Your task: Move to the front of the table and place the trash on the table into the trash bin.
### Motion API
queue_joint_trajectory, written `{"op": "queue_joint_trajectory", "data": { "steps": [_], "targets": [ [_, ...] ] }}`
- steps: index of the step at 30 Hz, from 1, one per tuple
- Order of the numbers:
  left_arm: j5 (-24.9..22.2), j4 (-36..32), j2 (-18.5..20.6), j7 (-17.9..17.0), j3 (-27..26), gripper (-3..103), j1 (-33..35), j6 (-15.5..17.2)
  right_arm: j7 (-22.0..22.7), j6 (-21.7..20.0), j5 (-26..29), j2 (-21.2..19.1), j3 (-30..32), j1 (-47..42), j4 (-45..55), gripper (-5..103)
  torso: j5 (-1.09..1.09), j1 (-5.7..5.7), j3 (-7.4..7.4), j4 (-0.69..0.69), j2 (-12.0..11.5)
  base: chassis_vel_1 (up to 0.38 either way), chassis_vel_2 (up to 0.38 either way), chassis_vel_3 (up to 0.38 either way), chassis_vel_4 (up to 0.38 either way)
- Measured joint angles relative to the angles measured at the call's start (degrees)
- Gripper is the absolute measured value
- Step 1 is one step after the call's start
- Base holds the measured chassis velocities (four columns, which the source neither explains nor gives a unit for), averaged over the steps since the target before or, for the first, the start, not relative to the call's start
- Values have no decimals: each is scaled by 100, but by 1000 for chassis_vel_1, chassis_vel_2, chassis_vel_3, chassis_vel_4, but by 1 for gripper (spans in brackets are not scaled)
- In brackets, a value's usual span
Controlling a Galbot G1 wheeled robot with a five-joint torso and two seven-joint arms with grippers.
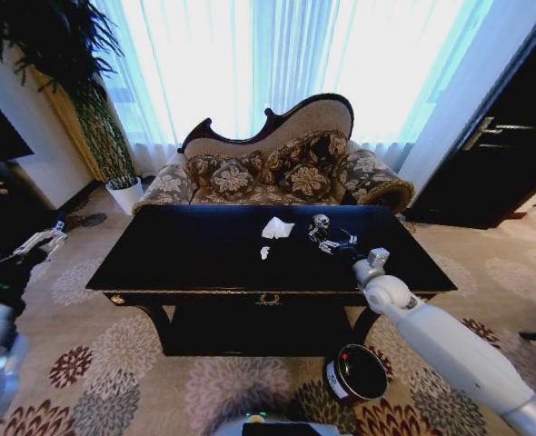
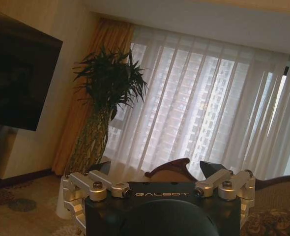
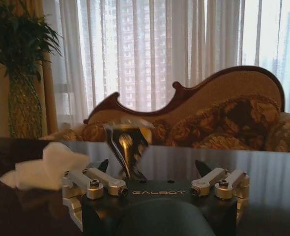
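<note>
Hovering over the surface (image 1: 204,263), the right pincer (image 3: 154,169) gapes toward the shiny wrapper (image 3: 127,143); left pincer (image 2: 155,169) likewise apart.

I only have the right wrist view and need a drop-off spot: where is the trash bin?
Observer: The trash bin stands on the carpet in front of the table, right of centre. It is lower and nearer the robot than the open right gripper.
Operator: Any trash besides the tissue and wrapper?
Observer: Yes, a small white scrap lies in front of the tissue, nearer the table's front edge.
Operator: Where is the left gripper?
Observer: The left gripper is open, off the table's left end, over the carpet.
</note>
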Motion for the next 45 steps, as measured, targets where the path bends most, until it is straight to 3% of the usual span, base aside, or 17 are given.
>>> {"op": "queue_joint_trajectory", "data": {
  "steps": [1,4,7,9,16,19,22,25,29,38,42,45],
  "targets": [
    [0,0,-2,0,-9,100,7,0,-6,1,1,18,-48,78,-17,99,0,0,0,0,0,0,0,0,0],
    [-8,0,-14,0,-51,100,23,-2,-6,-2,-33,90,-313,418,-122,84,0,0,0,2,1,0,0,0,0],
    [-11,0,-21,0,-67,100,35,-5,-3,-9,-42,98,-396,517,-147,78,-1,0,0,2,1,0,0,0,0],
    [-29,0,-27,0,-85,100,52,-9,-13,-22,-82,100,-455,575,-163,67,0,0,0,2,1,0,0,0,0],
    [-27,0,-24,1,-10,100,11,-10,-115,40,-309,121,-328,308,-193,44,1,0,0,1,1,0,0,0,0],
    [-11,0,-20,2,56,100,-22,-10,-226,93,-334,122,-166,57,-143,28,2,0,0,-1,1,0,0,0,0],
    [12,0,-15,2,94,100,-44,-10,-279,140,-336,112,-105,-12,-134,23,0,0,0,0,1,0,0,0,0],
    [40,0,-10,3,131,100,-74,-12,-345,213,-291,94,-36,-45,-114,7,0,0,0,1,1,0,0,0,0],
    [106,0,-35,21,185,100,-84,-26,-456,310,-196,70,24,-115,-38,1,0,0,0,1,1,0,0,0,0],
    [114,0,31,37,223,100,-181,-45,-853,635,102,125,328,-445,173,0,2,1,0,1,0,0,0,0,0],
    [-102,0,28,37,121,100,-199,-49,-1092,837,443,88,641,-726,390,0,1,0,0,0,1,0,0,0,0],
    [-132,0,-64,1,19,100,-114,-51,-1517,1053,696,59,774,-853,524,0,0,0,0,0,1,0,0,0,0]
  ]
}}
